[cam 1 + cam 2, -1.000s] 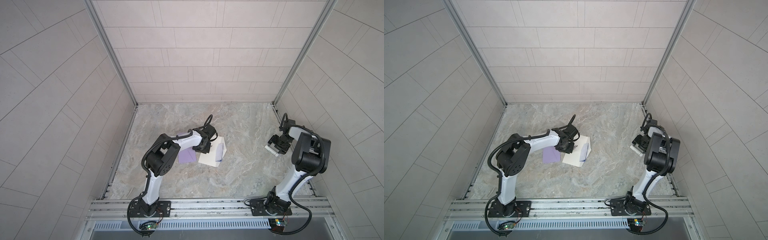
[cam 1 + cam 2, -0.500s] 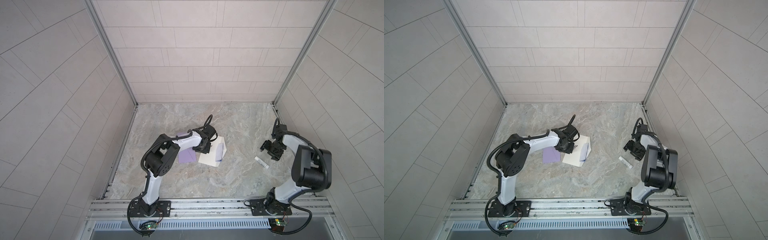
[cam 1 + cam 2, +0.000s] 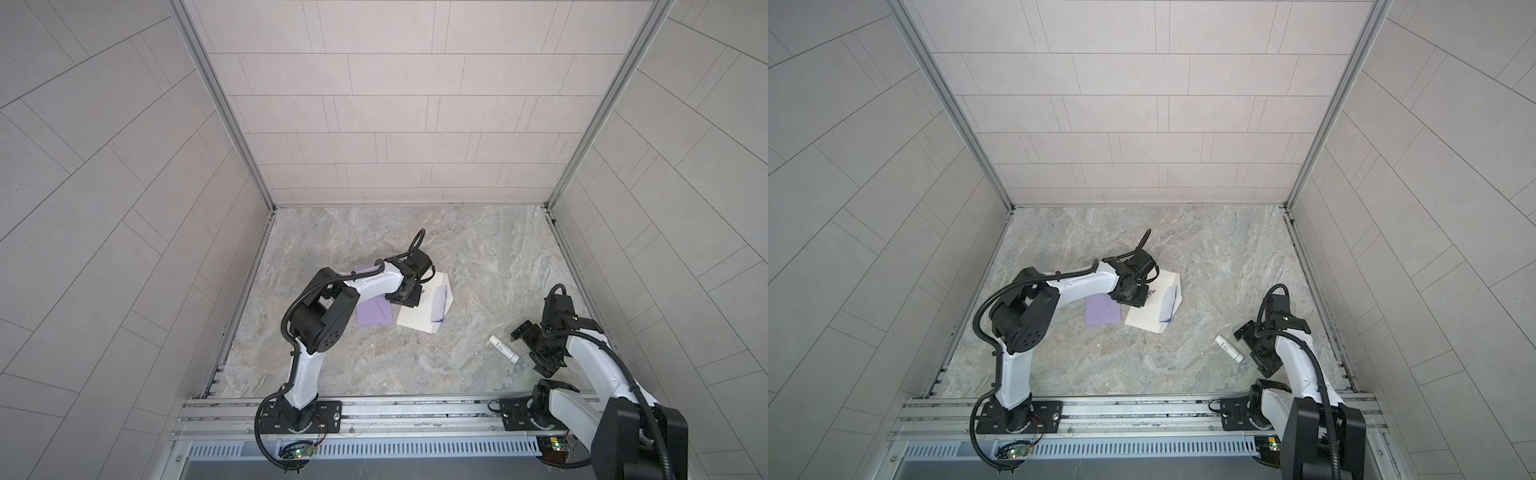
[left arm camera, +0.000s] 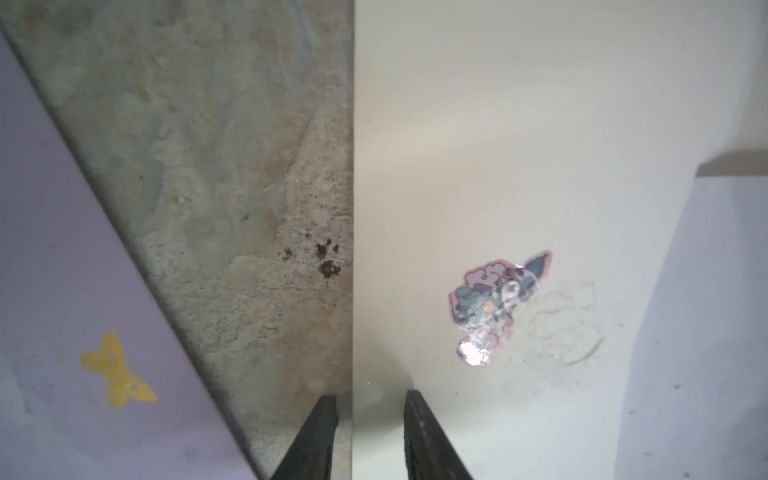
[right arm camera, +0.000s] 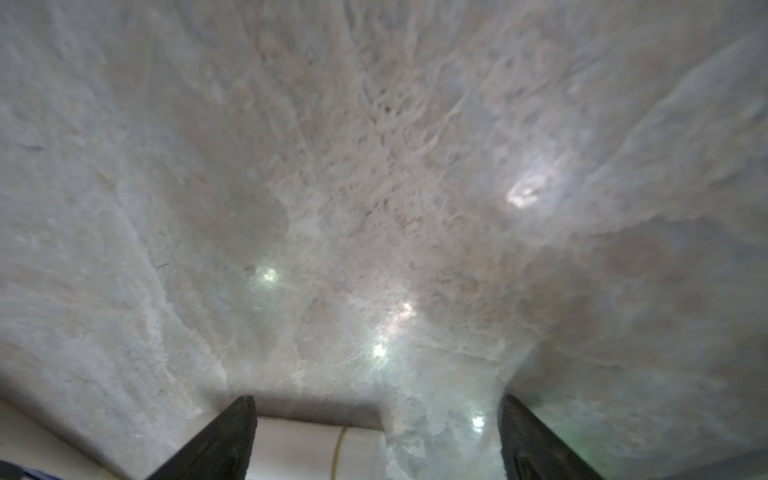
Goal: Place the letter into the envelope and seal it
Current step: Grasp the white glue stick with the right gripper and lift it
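Observation:
A white envelope (image 3: pixel 419 313) lies flat mid-table, its flap (image 3: pixel 441 298) raised at the right; a cartoon sticker (image 4: pixel 494 299) marks its face. The lavender letter (image 3: pixel 373 312) lies just left of it and carries a yellow butterfly (image 4: pixel 116 370). My left gripper (image 4: pixel 369 397) points down at the envelope's left edge, slightly open. One finger is over the table, the other over the envelope, and nothing is pinched. A white glue stick (image 3: pixel 503 348) lies on the table at the right. My right gripper (image 3: pixel 530 350) stands wide open beside it, and the stick (image 5: pixel 316 446) lies low between its fingers.
Tiled walls enclose the marble table (image 3: pixel 415 365) on three sides, and the right wall runs close to the right arm. An aluminium rail (image 3: pixel 415 411) with both arm bases lines the front edge.
The right gripper, which held the glue stick near the right wall, let it go onto the table, moved toward the front and opened wider. The left arm has barely moved.

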